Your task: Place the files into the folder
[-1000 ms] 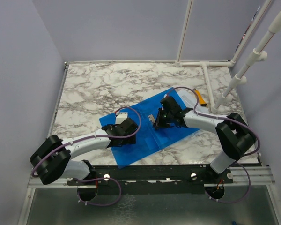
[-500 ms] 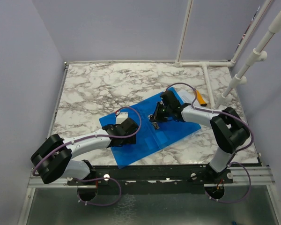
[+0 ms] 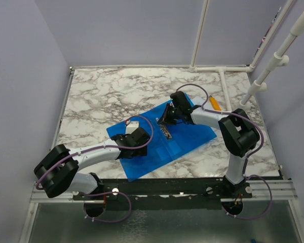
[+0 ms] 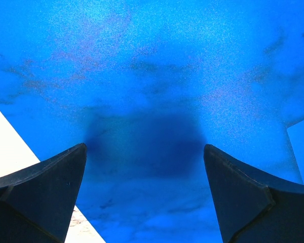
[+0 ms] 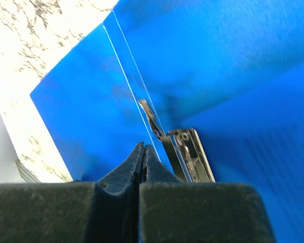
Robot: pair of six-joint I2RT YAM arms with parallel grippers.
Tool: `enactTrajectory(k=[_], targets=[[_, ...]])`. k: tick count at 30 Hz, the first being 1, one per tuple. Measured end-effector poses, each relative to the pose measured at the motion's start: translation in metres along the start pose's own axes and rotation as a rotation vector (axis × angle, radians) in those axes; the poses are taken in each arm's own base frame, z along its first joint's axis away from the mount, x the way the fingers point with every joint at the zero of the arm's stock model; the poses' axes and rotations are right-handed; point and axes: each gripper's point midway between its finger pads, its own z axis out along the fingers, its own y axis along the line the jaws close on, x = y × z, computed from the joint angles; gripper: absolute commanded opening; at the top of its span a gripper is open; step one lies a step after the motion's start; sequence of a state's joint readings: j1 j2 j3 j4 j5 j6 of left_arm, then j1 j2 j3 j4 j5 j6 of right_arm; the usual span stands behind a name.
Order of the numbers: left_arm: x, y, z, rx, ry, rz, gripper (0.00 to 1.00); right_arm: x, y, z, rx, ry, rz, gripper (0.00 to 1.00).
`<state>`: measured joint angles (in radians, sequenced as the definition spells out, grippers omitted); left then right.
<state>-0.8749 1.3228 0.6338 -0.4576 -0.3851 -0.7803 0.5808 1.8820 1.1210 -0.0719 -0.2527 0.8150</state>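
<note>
While the folder (image 3: 190,136) is lying open and flat on the marble table (image 3: 101,96), turned at an angle to the table's edges, both arms are reaching over it; the left gripper (image 4: 144,147) is hanging low over the folder's left half with its jaws spread wide and nothing between them, its dark shadow falling on the glossy blue sheet just ahead of the fingertips (image 4: 66,167); at the lower left of the left wrist view the folder's edge is giving way to pale table. The right gripper (image 5: 143,149) is sitting at the folder's middle fold with its jaws pressed fully together; its tips are lying against the thin pale fold line, and I cannot tell whether they are pinching that edge or only touching it; the metal clip (image 5: 190,154) is lying just beside the tips, to their right in the wrist view. An orange object (image 3: 215,104) is resting on the table just beyond the folder's far right corner.
</note>
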Motion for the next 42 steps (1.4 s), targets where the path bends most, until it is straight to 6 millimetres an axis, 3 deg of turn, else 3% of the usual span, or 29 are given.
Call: enactTrajectory(k=[7, 14, 18, 24, 30, 37, 42], targets=[[0.0, 0.0, 0.0, 0.0, 0.0, 0.0, 0.99, -0.02, 0.013, 0.009, -0.025, -0.024, -0.02, 0.01], [0.0, 0.0, 0.0, 0.0, 0.0, 0.006, 0.99, -0.025, 0.013, 0.001, -0.003, -0.034, -0.074, 0.02], [-0.001, 0.0, -0.001, 0.002, -0.003, 0.012, 0.99, -0.035, 0.008, -0.019, 0.053, -0.078, -0.116, 0.26], [-0.006, -0.001, -0.005, 0.019, -0.02, 0.019, 0.99, -0.065, 0.001, -0.074, 0.153, -0.239, -0.188, 0.61], [-0.027, -0.015, -0.017, 0.066, -0.07, 0.014, 0.99, -0.079, -0.045, -0.112, 0.331, -0.326, -0.212, 0.77], [-0.064, -0.029, -0.043, 0.13, -0.15, -0.003, 0.99, -0.076, -0.123, -0.129, 0.5, -0.29, -0.143, 0.95], [-0.093, -0.025, -0.064, 0.15, -0.209, -0.017, 0.99, -0.077, -0.16, -0.139, 0.553, -0.28, -0.078, 0.97]])
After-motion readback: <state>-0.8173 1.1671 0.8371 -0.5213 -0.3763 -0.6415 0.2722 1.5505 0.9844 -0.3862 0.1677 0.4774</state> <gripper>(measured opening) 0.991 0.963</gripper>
